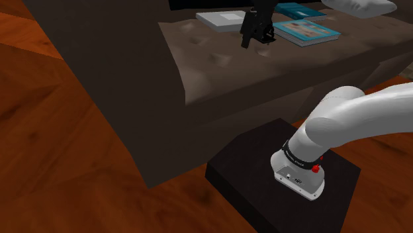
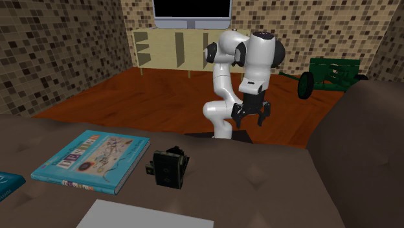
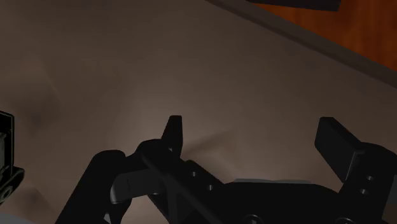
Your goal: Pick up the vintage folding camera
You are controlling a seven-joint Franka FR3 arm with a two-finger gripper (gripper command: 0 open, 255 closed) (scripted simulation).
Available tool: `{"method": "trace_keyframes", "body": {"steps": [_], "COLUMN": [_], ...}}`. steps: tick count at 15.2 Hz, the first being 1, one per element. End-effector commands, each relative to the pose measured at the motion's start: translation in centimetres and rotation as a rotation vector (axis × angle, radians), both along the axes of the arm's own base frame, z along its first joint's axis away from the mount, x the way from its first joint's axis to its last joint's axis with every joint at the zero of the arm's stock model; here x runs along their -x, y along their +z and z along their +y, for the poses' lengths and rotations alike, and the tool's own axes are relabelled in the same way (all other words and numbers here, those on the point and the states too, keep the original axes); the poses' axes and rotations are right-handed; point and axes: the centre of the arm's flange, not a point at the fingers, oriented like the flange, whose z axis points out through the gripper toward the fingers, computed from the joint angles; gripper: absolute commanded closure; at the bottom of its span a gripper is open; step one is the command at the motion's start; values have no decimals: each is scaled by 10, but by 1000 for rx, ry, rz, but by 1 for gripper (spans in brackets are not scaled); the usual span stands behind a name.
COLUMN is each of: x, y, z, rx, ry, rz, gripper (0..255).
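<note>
— What sits closest to us?

— The brown tufted sofa. Its cushion runs right under the second exterior view's lower edge, and it is the biggest thing here. In the shoulder view it crosses the upper half, with the reddish wooden floor spread below it.

— And the robot?

— The white arm rises behind the sofa's far edge in the second exterior view. Its stand, a black box, sits on the floor close beside the sofa.

— What lies on the cushion?

— A blue book lies flat, and a white book lies at that view's bottom edge.

— How is the tool?

— The gripper hangs pointing down over the sofa's far edge. It is released. In the wrist view the gripper has its two black fingers standing wide apart over bare cushion, clasping nothing.

— And the thing to be picked up?

— The camera, small and black, stands upright on the cushion. It is just beside the blue book's corner, on the second exterior view's right of it, and near the white book. It stands apart from the gripper, untouched. In the wrist view a black edge of the camera shows off to one side, clear of the fingers.
</note>
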Motion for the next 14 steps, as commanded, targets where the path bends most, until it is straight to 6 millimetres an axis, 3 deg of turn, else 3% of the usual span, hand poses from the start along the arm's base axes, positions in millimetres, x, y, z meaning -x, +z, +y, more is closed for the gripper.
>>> {"method": "trace_keyframes", "body": {"steps": [1,14], "x": [0,-66], "y": [0,4], "z": [0,-150], "rx": [0,18], "ry": [0,-182], "rz": [0,-49], "gripper": [0,0]}}
